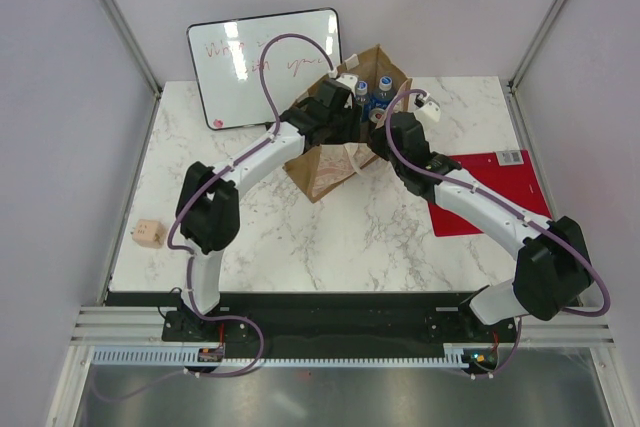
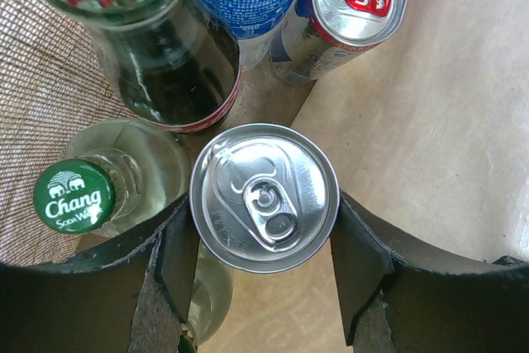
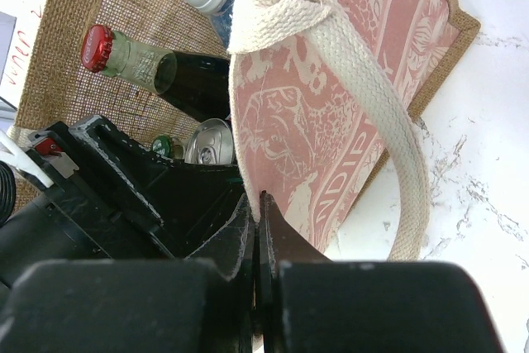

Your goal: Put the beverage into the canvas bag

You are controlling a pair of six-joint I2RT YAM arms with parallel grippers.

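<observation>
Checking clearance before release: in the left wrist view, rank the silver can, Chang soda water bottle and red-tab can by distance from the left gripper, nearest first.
1. silver can: gripped between the fingers of the left gripper.
2. Chang soda water bottle: at the view's left, its glass against one finger.
3. red-tab can: top right of the view, well beyond the fingertips.

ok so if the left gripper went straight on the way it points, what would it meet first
The left gripper holds the silver can, which would probably reach the inside of the canvas bag first. A clear glass bottle shows under one finger and might touch sooner; depth is unclear.
</observation>
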